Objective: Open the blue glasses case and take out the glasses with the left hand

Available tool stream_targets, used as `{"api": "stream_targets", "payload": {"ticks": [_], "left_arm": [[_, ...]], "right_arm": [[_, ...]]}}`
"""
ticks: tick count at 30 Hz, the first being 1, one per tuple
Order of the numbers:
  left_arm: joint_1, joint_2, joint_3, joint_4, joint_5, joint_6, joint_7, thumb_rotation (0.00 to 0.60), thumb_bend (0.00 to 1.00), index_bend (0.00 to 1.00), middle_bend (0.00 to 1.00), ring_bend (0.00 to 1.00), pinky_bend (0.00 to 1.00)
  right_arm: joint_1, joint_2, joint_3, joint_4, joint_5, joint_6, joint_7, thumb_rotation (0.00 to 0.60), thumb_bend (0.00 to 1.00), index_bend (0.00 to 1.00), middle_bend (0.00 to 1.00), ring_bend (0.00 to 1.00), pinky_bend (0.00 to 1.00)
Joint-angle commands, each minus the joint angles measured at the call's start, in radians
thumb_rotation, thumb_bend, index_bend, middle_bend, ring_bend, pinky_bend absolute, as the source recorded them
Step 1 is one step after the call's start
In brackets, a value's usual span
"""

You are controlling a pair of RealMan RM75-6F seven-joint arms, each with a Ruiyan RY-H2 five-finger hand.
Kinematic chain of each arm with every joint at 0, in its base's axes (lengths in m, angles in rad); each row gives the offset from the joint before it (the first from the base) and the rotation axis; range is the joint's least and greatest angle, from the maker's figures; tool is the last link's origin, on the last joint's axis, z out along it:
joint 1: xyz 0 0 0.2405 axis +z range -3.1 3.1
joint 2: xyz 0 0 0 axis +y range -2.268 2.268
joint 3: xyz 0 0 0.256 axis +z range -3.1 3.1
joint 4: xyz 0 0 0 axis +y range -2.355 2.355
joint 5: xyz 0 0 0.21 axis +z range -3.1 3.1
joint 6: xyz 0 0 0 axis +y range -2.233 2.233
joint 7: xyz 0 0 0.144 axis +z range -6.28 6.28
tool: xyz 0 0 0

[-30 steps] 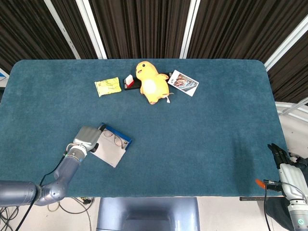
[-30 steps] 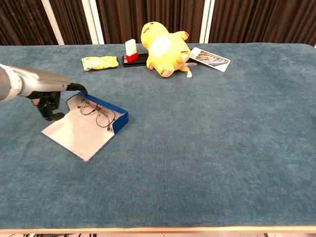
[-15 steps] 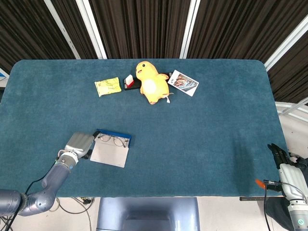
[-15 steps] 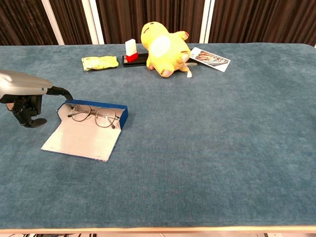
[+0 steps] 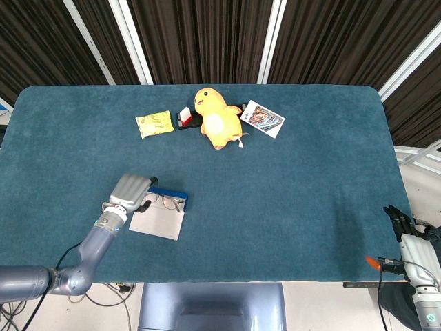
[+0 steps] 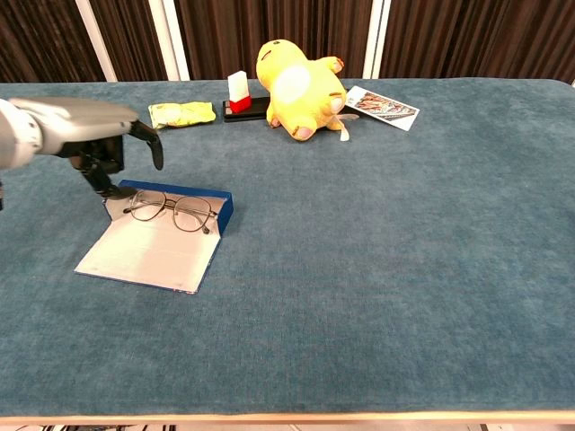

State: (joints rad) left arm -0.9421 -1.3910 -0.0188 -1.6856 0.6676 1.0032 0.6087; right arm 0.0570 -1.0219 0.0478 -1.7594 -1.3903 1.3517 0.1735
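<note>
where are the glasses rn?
The glasses lie inside the open blue glasses case, on the table's near-left part in both views. The left hand hovers over the case's left end, not holding them.

Blue glasses case (image 6: pixel 218 207), yellow plush toy (image 6: pixel 299 75)

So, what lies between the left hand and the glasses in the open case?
Nothing: in the chest view the left hand hovers over the case's left end, and only bare air separates it from the glasses.

right hand (image 5: pixel 402 222): at table edge, fingers' pose unclear | left arm (image 6: pixel 13 135): cropped (chest view)
</note>
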Motion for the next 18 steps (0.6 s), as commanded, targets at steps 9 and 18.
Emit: {"api": "stream_targets", "payload": {"ticks": [9,18], "left_arm": [[-0.023,-0.061,-0.033,0.075,-0.023,-0.041,0.022,0.600,0.35,0.36,0.97,0.90,1.00],[-0.033,-0.065,-0.033,0.102,-0.052,-0.070,0.041,0.600,0.40,0.38,0.97,0.90,1.00]], "right_arm": [[0.001,0.001,0.001,-0.001,0.004,-0.004,0.002,0.600,0.17,0.00,0.00,0.00,0.20],[0.001,0.000,0.001,-0.002,0.004,-0.003,-0.001,0.600,0.18,0.00,0.00,0.00,0.20]]}}
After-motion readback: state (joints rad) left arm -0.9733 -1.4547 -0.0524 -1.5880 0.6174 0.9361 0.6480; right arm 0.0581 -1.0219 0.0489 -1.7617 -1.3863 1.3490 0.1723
